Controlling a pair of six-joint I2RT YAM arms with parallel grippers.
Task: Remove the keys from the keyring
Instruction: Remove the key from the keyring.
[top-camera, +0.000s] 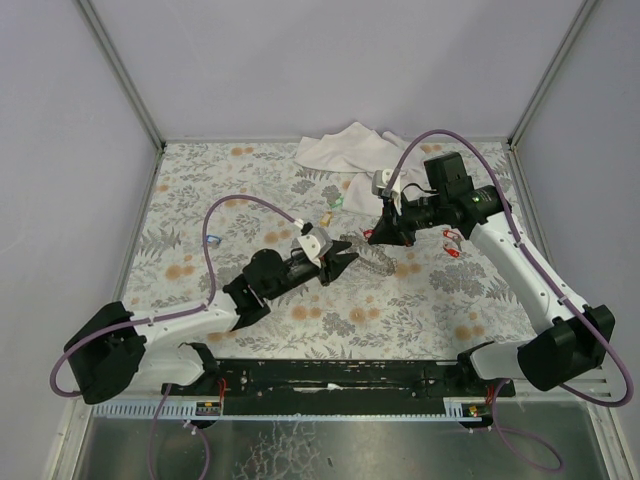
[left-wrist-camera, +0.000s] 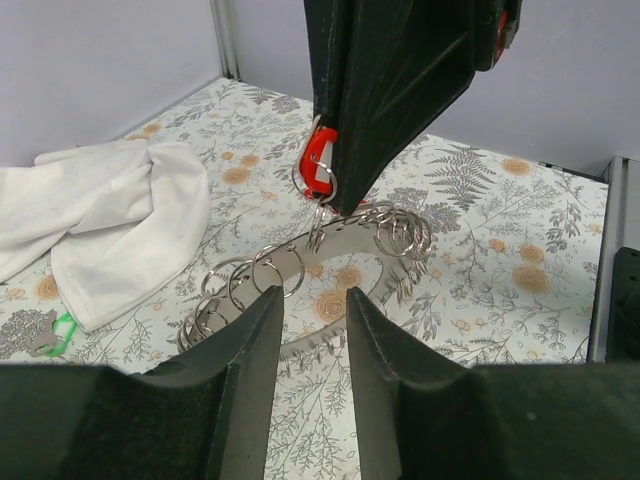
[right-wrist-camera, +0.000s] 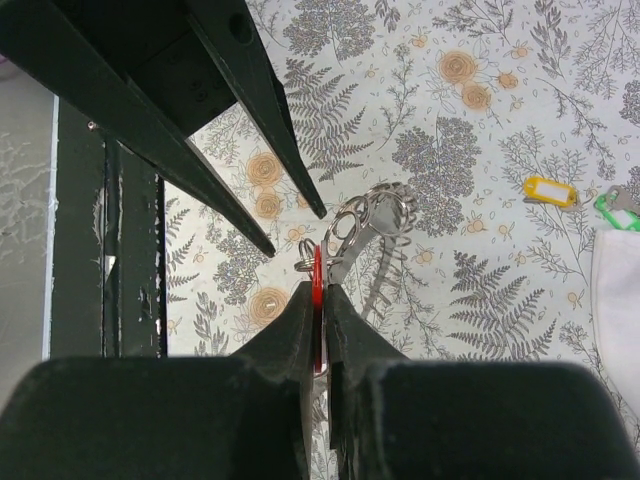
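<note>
- Keyring (left-wrist-camera: 345, 242), a curved metal band strung with many small rings, is hanging from the red key over the middle of the flowered table (top-camera: 200, 200), between the two grippers.
- Right gripper (right-wrist-camera: 320, 300) is pinching the red key (left-wrist-camera: 318, 165) flat between closed fingers and hanging it just above the band; the key's small ring appears to be looped onto the band.
- Left gripper (left-wrist-camera: 312, 300) is hovering high just in front of the band, with its fingers parted and nothing between them.
- Pulling on the red key now is likely to drag the whole band along, since nothing is pinning it down.
- Closing the left fingers on loose rings rather than the band is risking a slip, because the rings are sliding freely.
- Thin as it is, the red key could be twisting out of the pinch if the band snags.
- Left arm is reaching forward, nearly level and well above the table.
- Right arm is coming in from the right side, its wrist bending so the fingers are pointing down toward the band.
</note>
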